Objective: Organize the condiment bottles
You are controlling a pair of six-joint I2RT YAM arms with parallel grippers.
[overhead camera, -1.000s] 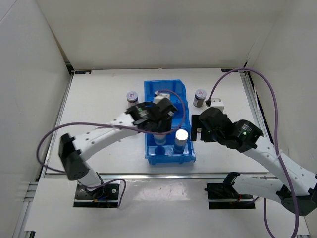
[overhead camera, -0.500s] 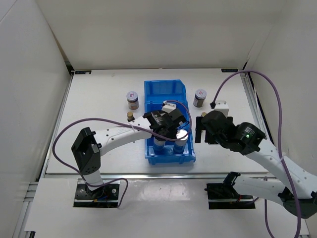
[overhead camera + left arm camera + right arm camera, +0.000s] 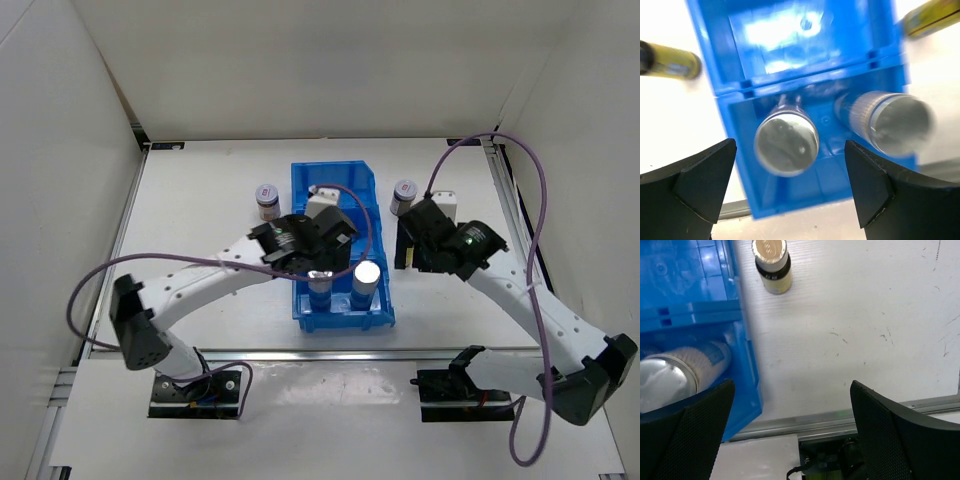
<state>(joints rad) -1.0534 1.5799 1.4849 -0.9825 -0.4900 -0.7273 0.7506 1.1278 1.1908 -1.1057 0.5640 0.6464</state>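
Left gripper [image 3: 790, 145] hovers over the bin, jaws wide and empty, leaving both silver-capped bottles [image 3: 367, 273] sorted in the blue bin [image 3: 340, 180]'s lowest compartment; right gripper [image 3: 792, 385], also open and empty, approaches a yellow-labelled bottle [image 3: 771, 265]

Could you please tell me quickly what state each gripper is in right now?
Left gripper: open, holding nothing.
Right gripper: open, holding nothing.
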